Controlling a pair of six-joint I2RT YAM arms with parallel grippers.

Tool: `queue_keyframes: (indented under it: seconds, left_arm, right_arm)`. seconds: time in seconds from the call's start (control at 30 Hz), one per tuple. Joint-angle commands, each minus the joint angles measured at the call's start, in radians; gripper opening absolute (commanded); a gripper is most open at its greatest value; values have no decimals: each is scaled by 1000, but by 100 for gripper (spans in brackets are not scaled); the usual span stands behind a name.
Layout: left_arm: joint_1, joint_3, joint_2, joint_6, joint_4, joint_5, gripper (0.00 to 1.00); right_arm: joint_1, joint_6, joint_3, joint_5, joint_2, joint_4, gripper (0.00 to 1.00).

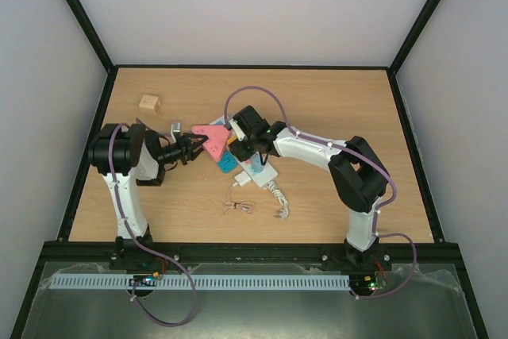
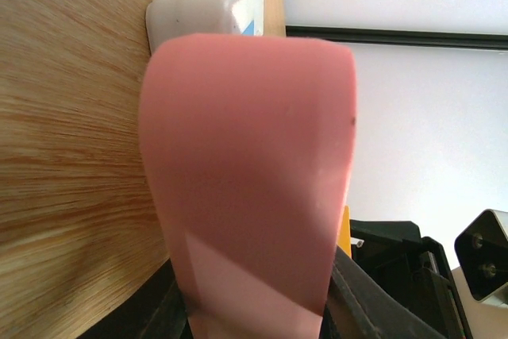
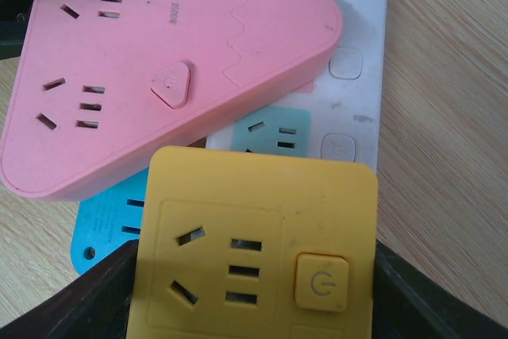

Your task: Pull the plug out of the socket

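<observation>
Two closed claws: left claw (image 1: 192, 148) on pink triangle (image 1: 210, 139), right claw (image 3: 255, 275) on yellow block (image 3: 254, 212), plug (image 1: 261, 173) just beside.

A tan cube (image 1: 149, 102) sits on the wooden table (image 1: 333, 101) near its far-left corner.

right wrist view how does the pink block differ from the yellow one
The pink block is a rounded triangle, the yellow block a square. The pink block's button is triangular, the yellow block's square with a power symbol. Both carry outlet slots and lie over the white power strip.
</observation>
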Motion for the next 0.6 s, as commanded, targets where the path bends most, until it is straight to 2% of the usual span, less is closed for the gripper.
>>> queue_keyframes:
  seconds: [0.0,0.37,0.57]
  left_arm:
    - [-7,-24,23,-65,333,5,22]
    - [-7,-50,17,-94,480,-1,19]
    - [-10,-68,-9,-29,466,-6,18]
  right_arm:
    - [-17,-6,-35,64,36,-16,39]
    - [-33,-1,-43,54,36,-19,31]
    - [-34,-1,-43,51,39,-20,22]
